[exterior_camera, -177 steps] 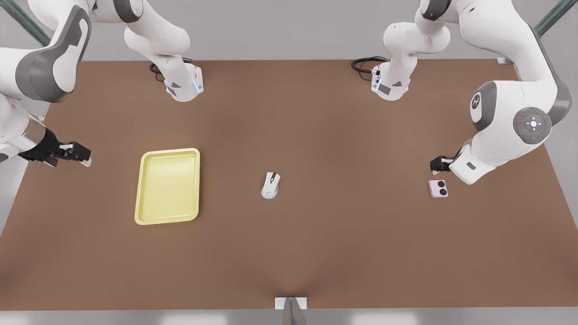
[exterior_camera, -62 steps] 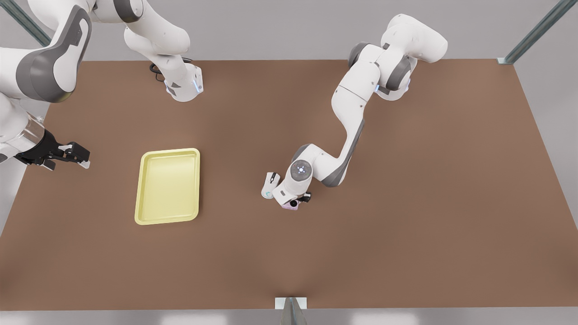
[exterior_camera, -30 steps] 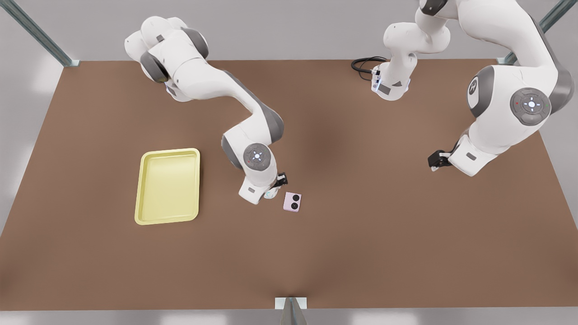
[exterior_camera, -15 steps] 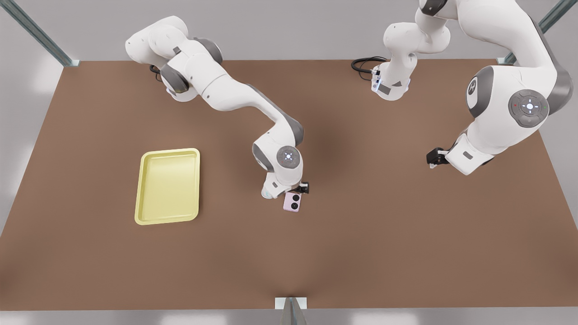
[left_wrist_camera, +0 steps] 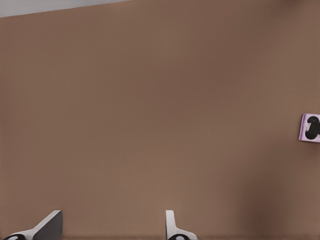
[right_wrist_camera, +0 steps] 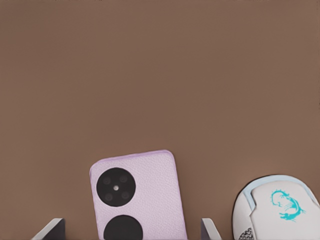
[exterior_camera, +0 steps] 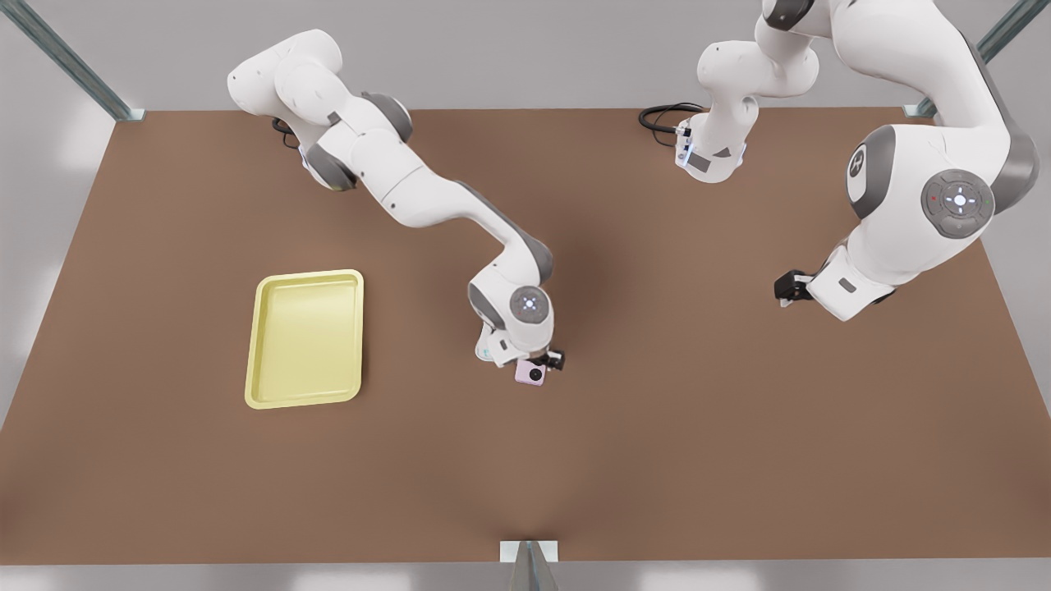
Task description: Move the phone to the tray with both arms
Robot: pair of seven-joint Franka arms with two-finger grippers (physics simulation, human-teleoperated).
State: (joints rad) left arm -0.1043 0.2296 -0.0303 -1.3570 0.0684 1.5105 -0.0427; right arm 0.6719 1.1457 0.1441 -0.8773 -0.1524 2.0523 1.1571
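White right end effector (exterior_camera: 548, 359) hovers spread over the phone (exterior_camera: 531, 373).

The table (exterior_camera: 739, 460) is a matt brown surface, smooth and unpatterned. The phone (right_wrist_camera: 137, 197) has a pale pink back with a fine leather-like grain, its two black circles slightly glossy. The mouse (right_wrist_camera: 277, 210) beside it looks like smooth white plastic with a teal print. The tray (exterior_camera: 305, 338) is smooth pale yellow with a soft sheen. Both arms (exterior_camera: 427, 197) have white glossy shells with grey caps.
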